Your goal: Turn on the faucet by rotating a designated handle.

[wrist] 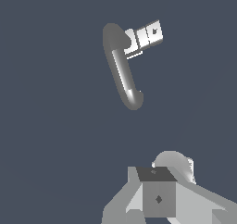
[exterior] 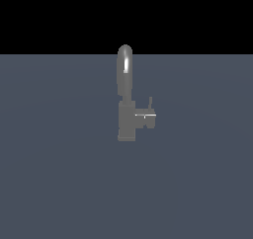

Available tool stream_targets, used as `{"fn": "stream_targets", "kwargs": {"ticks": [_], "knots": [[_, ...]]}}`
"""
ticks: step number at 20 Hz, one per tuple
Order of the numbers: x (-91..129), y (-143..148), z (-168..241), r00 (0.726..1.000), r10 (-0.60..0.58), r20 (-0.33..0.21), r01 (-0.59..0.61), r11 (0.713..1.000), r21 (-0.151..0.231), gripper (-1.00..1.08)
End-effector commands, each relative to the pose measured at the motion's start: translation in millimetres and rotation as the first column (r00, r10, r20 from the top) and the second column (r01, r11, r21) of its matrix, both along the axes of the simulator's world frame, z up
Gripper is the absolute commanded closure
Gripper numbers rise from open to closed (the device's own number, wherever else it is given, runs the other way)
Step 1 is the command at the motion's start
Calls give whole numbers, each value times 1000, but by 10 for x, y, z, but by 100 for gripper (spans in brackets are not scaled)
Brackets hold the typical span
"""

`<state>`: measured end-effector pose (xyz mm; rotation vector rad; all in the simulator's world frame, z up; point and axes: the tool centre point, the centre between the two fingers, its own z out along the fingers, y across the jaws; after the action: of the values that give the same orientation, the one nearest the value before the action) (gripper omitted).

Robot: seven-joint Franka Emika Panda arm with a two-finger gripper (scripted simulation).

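The exterior view shows a flat blue-grey table point(exterior: 59, 174) running under a black background, bare on its left side. Near the middle stands the faucet point(exterior: 127, 122), a grey metal piece with a blocky rectangular body resting on the table and a tall arched spout point(exterior: 124, 65) rising straight above it, a bright highlight near its top. On the exterior view's right side of the body sits the handle point(exterior: 147, 115), a short dark-grey stub touching the body, with a thin rod standing upright from it and a fine bright line crossing it level. No arm shows in this view.

In the wrist view the faucet point(wrist: 122, 65) is seen from above against the same blue-grey surface: the spout appears as a curved grey bar, and the handle point(wrist: 147, 35) shows as a pale, brightly lit block attached just beside the spout's far end. Well apart from the faucet, at the edge of this picture, grey blocky parts of the gripper point(wrist: 159, 197) fill the corner. The fingertips are in frame, close together at the bottom; nothing is seen held between them.
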<state>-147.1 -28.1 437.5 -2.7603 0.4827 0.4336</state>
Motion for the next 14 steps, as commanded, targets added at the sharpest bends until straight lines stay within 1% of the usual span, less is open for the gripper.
{"fn": "stream_targets", "kwargs": {"ticks": [1,5,8,14], "knots": [[136,-33,-73,999,-38,-37,40,998,38,108],[342,-90,-203,990,-96,-99,106,990,96,108],[492,-136,-312,979,-137,-149,158,978,138,108],[776,-236,-564,944,-211,-254,268,939,214,108]]}}
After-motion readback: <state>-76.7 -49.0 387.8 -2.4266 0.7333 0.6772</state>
